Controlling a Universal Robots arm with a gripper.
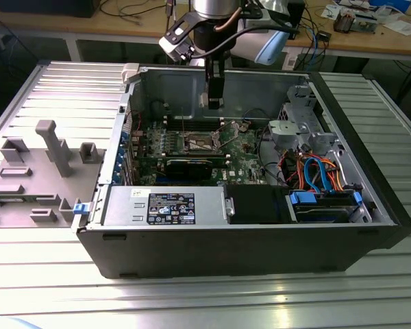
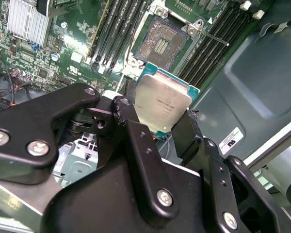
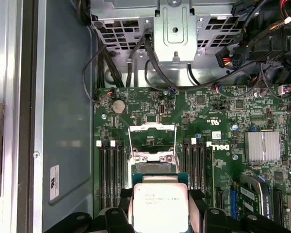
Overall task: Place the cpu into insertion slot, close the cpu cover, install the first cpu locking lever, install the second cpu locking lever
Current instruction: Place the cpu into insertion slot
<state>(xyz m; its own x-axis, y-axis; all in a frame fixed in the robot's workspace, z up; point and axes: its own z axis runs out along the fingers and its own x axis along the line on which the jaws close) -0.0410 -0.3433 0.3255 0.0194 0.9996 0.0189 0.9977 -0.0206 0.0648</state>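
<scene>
Over on the exterior view's left, a grey holder tray [image 1: 27,185] lies on the table [image 1: 192,301], beside the open computer case [image 1: 260,240]. Mid-case, the fingers [image 2: 136,141] hang above the green board [image 1: 243,164], clenched on the chip [image 2: 162,104], whose silver top shows in both wrist views. The chip hovers near the bare socket [image 2: 161,43], whose cover [image 3: 153,127] stands raised. On the exterior view's right lie coloured cables [image 1: 315,171].
</scene>
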